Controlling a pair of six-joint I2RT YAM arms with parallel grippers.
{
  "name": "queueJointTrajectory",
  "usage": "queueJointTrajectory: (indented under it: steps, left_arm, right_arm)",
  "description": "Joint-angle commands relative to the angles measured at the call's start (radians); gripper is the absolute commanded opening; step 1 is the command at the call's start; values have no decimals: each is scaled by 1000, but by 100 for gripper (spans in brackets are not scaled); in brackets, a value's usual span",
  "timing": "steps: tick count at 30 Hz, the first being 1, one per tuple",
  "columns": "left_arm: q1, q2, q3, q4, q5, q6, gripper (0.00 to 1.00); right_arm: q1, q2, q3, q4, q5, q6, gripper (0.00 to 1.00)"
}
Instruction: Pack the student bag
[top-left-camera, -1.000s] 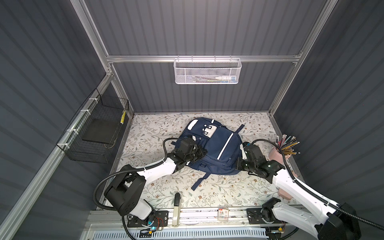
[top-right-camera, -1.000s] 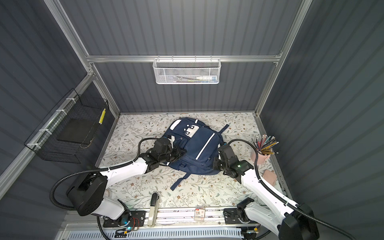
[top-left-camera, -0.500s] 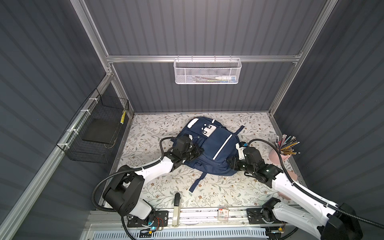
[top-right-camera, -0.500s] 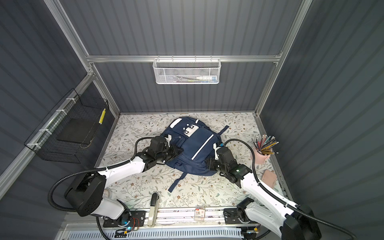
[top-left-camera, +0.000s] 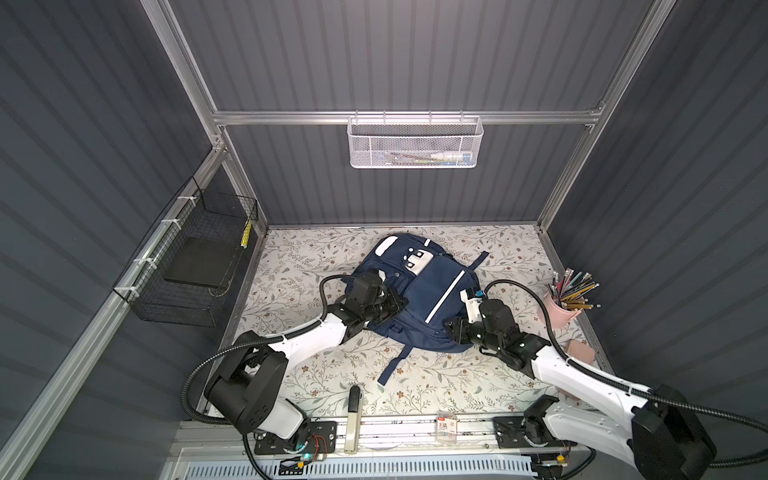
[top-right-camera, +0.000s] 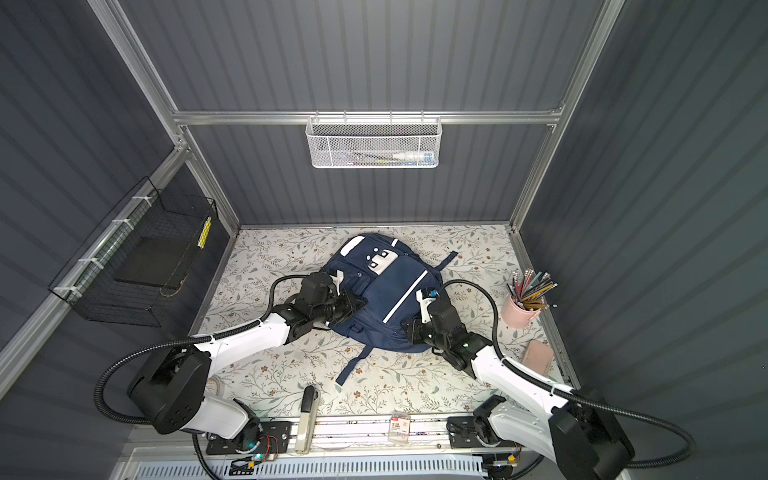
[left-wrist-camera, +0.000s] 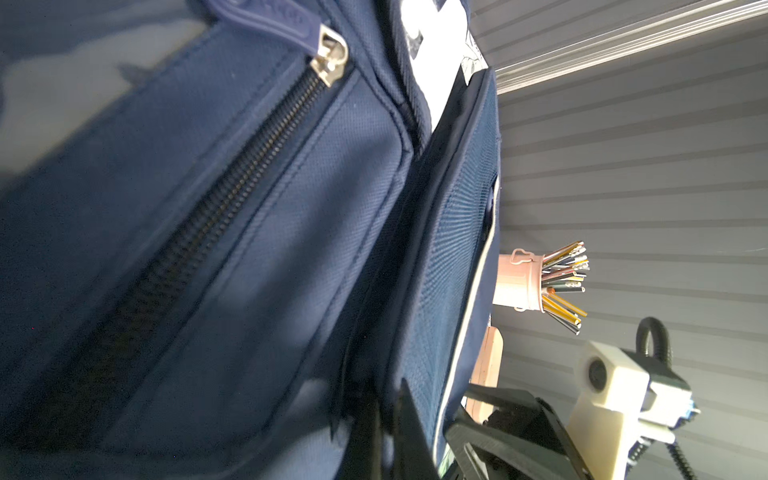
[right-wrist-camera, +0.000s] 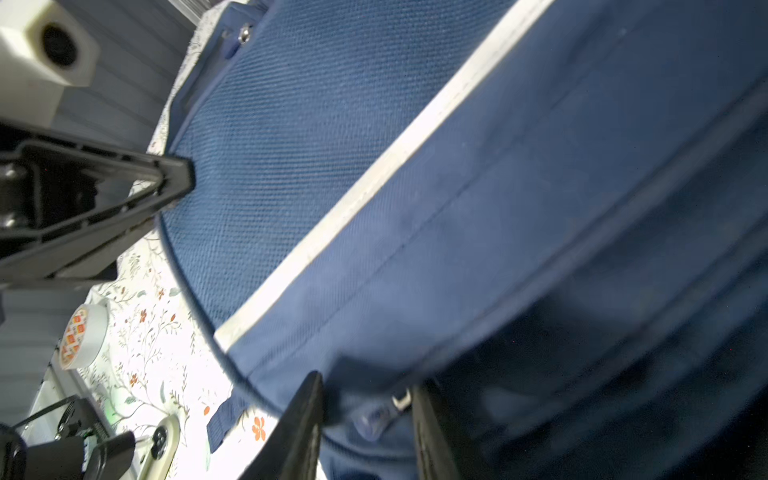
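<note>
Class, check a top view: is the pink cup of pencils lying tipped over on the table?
No, in a top view the pink cup stands upright, with its pencils sticking up out of it.

Clear top views; student bag (right-wrist-camera: 540, 249) blurred close-up.

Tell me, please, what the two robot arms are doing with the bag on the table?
Both arms are working on the navy-blue fabric backpack with white stripes, which lies flat on the floral-print table cover. The left gripper is shut on fabric at the bag's side. The right gripper is open at its lower edge, a small metal zip pull between its fingers. The pink cup of pencils stands apart, unpacked.
</note>
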Motion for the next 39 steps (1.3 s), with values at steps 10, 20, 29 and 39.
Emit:
queueJointTrajectory:
  steps: [10,20,29,39]
  left_arm:
    - [6,-44,54,0,4,-10,0]
    - [4,-47,37,9,14,-25,0]
    - [18,-94,7,-33,-21,-6,0]
    - [58,-94,-20,-51,-28,26,0]
  right_arm:
    - [32,21,-87,141,-29,-77,43]
    - [87,184,20,78,177,-103,14]
    - [65,1,-11,-107,322,-106,0]
    - [-23,76,74,-182,188,-111,0]
